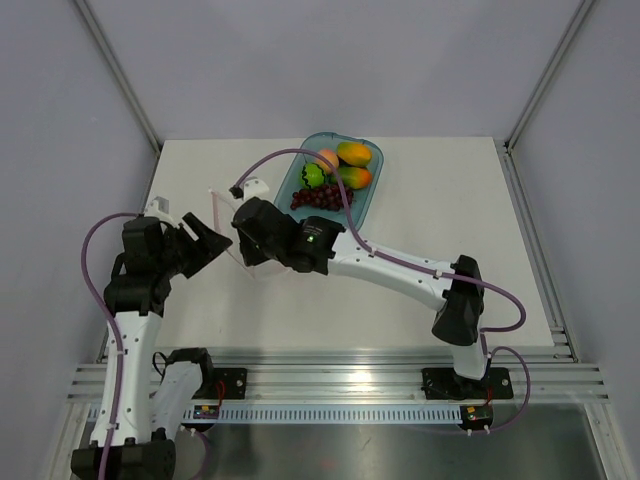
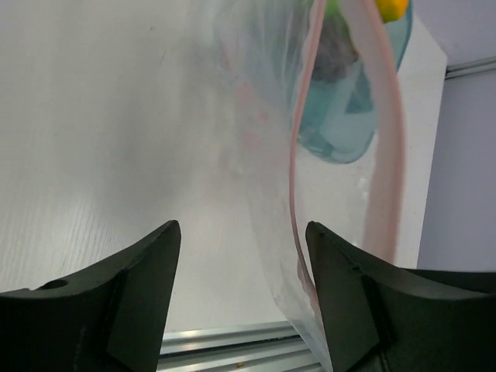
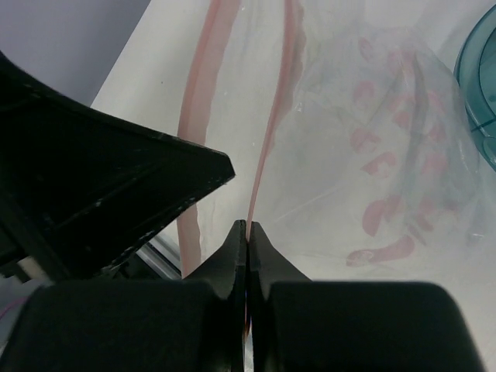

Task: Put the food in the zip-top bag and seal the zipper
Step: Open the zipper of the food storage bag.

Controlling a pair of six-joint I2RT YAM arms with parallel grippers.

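R gripper [image 3: 246,232] is closed tight, fingertips pinched on the pink zipper [image 3: 269,147] of the zip-top bag [image 1: 224,215], w/ the strip running up and away from the tips. L gripper [image 2: 242,229] is spread open; one zipper strip passes thru the gap close to its right-hand finger [image 2: 349,302], prob. not touching, but the wrist view is too washed out to be sure. The bag mouth is parted: 2 pink strips stand apart in the L wrist view, and the crinkly clear film w/ faint pink print billows to the left of both. From above, the bag hangs upright btw the 2 grippers at centre-left of the white table [image 1: 450,200], just near of the teal tray [image 1: 368,200]. All the food sits in the tray, none in the bag: peach-pink fruit [image 1: 327,159] at the far side, 2 mangoes [image 1: 353,153] [image 1: 355,177] beside it, green fruit [image 1: 314,175] to their left, grape bunch [image 1: 320,197] nearest the R wrist.
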